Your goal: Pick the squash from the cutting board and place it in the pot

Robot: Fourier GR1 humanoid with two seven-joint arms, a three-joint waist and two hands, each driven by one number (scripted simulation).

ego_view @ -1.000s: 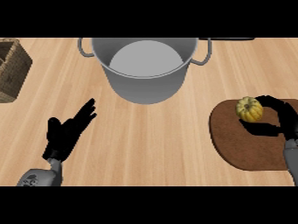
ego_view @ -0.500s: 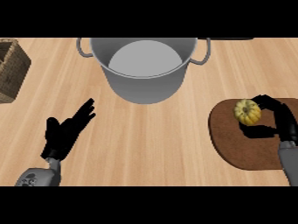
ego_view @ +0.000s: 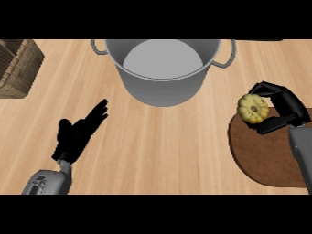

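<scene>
Across the whole frame runs a light wooden desk (ego_view: 172, 155), its grain going front to back. At the top centre stands a large grey pot (ego_view: 159, 89), open at the top, with a handle on each side and nothing to be seen inside. At the lower right lies a round brown cutting board (ego_view: 263, 157), partly cut off by the right edge of the frame. A woven basket (ego_view: 9, 68) sits in the upper left corner, well apart from the pot. The right forearm (ego_view: 311, 155) comes up from the lower right, over the cutting board. The left hand (ego_view: 77, 133) shows at the lower left, open, with its fingers straight and pointing toward the upper right, holding nothing. The right hand (ego_view: 288, 106) is at the right, above the centre line, with its fingers and thumb curled round the squash (ego_view: 253, 108). The squash is small, yellow and ribbed, and it shows at the cutting board's upper left edge, to the lower right of the pot and apart from it. Whether it touches the cutting board cannot be told.
</scene>
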